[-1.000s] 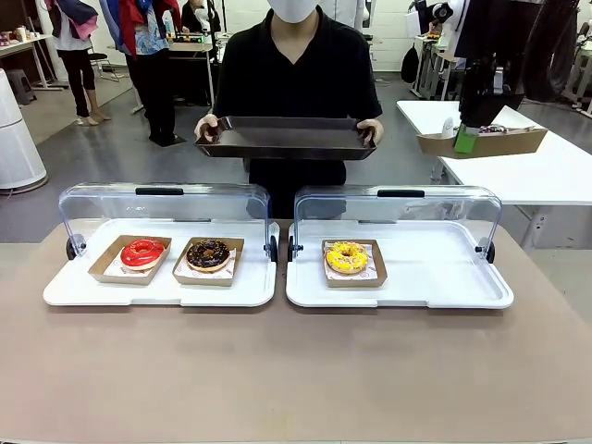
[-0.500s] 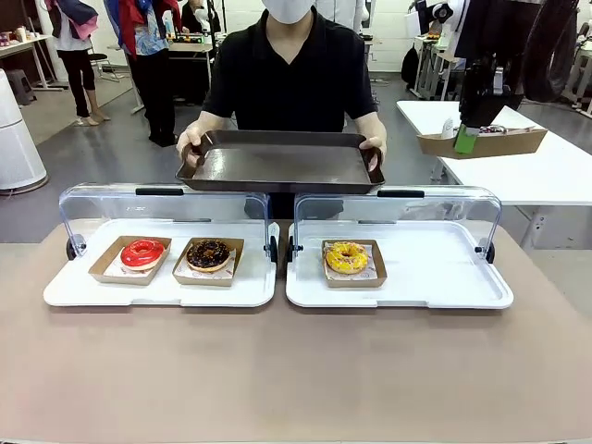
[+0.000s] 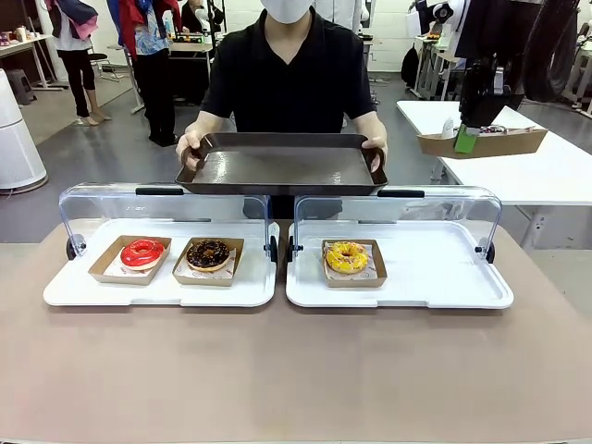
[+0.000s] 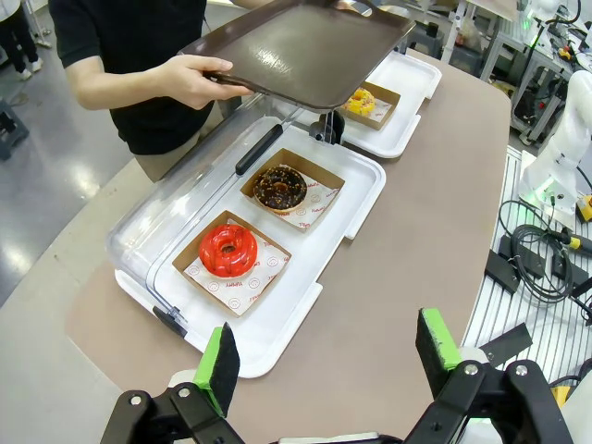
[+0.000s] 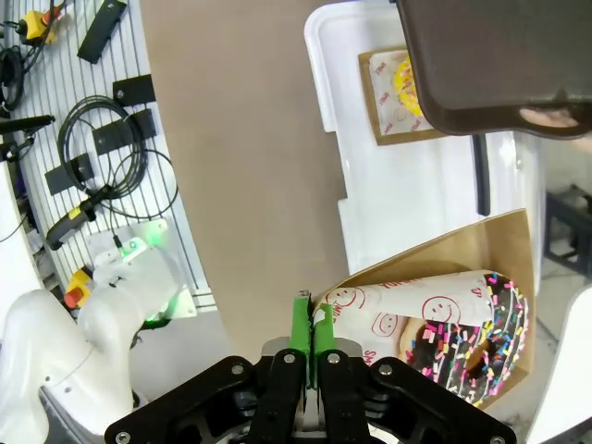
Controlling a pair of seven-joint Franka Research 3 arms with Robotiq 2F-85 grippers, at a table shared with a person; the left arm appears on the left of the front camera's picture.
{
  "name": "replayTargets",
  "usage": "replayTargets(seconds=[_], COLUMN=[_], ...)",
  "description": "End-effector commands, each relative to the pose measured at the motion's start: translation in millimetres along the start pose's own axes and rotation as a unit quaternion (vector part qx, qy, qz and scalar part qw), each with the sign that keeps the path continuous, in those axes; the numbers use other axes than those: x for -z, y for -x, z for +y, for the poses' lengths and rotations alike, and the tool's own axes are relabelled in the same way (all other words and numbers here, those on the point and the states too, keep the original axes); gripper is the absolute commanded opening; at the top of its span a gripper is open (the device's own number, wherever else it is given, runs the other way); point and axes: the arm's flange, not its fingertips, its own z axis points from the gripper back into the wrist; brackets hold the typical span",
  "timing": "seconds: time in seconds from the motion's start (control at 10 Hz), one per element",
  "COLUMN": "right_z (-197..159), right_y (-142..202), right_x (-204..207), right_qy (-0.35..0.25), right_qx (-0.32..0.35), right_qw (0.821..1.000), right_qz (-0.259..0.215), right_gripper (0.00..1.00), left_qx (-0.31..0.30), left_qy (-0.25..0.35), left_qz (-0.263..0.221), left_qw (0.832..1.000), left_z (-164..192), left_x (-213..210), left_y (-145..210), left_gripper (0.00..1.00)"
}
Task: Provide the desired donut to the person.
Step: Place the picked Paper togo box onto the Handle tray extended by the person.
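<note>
The person (image 3: 292, 69) in a black shirt holds a dark brown tray (image 3: 282, 166) in both hands, just beyond the lids of the two display cases. High at the right, my right gripper (image 3: 467, 139) is shut on the rim of a cardboard tray (image 3: 499, 143). The right wrist view shows that cardboard tray (image 5: 435, 277) holding a chocolate donut with sprinkles (image 5: 467, 347), the gripper (image 5: 312, 333) pinching its edge. My left gripper (image 4: 328, 356) hangs open above the table's left end. A red donut (image 3: 141, 252), a chocolate donut (image 3: 208, 253) and a yellow donut (image 3: 347, 256) sit in the cases.
Two white display cases (image 3: 83, 294) (image 3: 462, 294) with raised clear lids (image 3: 162, 208) stand side by side at the far half of the brown table (image 3: 296, 370). A white side table (image 3: 546, 171) stands at the right. Bystanders (image 3: 148, 55) stand far behind.
The person has brought the brown tray forward and lower, over the cases' lids. My right gripper and its cardboard tray have held still.
</note>
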Motion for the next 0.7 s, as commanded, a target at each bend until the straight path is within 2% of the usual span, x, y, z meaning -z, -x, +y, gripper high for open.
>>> replayTargets(seconds=[0.0,0.1,0.3,0.6], right_z=[0,12,7,-30], right_y=[0,-30,-93,-160], right_x=[0,-22,-61,-67], right_qy=[0.000,0.029,0.060,0.018], right_qx=[0.000,-0.022,-0.003,0.056], right_qw=[1.000,0.999,0.998,0.998], right_qz=[0.000,0.011,-0.002,-0.018], right_gripper=[0.02,0.02,0.02,0.02], left_qx=[0.004,0.004,0.004,0.004], left_qy=[0.002,0.002,0.002,0.002], left_qz=[-0.004,-0.004,-0.004,-0.004], left_qw=[1.000,1.000,1.000,1.000], left_z=[0,0,0,0], left_x=[-1,-1,-1,-1], left_y=[0,0,0,0], left_gripper=[1.00,1.00,1.00,1.00])
